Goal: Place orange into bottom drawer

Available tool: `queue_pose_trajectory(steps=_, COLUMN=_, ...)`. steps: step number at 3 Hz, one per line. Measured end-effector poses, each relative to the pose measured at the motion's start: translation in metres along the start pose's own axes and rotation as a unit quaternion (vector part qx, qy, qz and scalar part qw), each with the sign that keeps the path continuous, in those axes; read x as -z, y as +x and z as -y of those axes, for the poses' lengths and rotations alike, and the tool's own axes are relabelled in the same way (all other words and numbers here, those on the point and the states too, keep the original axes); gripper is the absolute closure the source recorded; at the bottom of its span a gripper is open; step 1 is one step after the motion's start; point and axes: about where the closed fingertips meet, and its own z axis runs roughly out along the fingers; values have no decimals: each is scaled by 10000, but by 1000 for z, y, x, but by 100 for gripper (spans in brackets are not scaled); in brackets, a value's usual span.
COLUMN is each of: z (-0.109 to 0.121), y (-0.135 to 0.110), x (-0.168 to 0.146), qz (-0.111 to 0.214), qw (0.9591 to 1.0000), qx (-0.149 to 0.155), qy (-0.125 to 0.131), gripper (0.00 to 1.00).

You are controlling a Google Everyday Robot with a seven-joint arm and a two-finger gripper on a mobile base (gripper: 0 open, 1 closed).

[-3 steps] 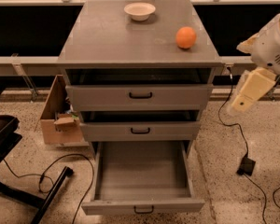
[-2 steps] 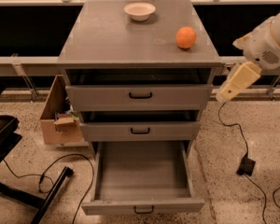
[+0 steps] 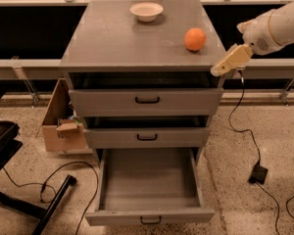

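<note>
The orange (image 3: 195,38) sits on the grey cabinet top (image 3: 117,43), toward its right side. The bottom drawer (image 3: 149,199) is pulled out wide and its plain grey inside holds nothing. My gripper (image 3: 224,65) hangs at the cabinet's right edge, higher than the top, a little right of the orange and apart from it. It holds nothing that I can see.
A cream bowl (image 3: 146,11) stands at the back of the cabinet top. The two upper drawers (image 3: 147,101) are slightly ajar. A cardboard box (image 3: 61,124) stands on the floor to the left. Cables (image 3: 250,136) and a black chair base (image 3: 19,199) lie on the floor.
My gripper has moved back and to the left, to the right edge of the cabinet top, closer to the orange.
</note>
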Motion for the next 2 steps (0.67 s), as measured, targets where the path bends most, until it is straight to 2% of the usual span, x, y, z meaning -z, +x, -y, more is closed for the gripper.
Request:
queue_pose_trajectory(steps=1, z=45, y=-11, x=-30, qz=685, qw=9970, qx=-205, qy=302, gripper=0)
queue_pose_trajectory(steps=2, z=70, y=-14, x=-52, qz=1178, qw=9910, qx=-473, qy=433, gripper=0)
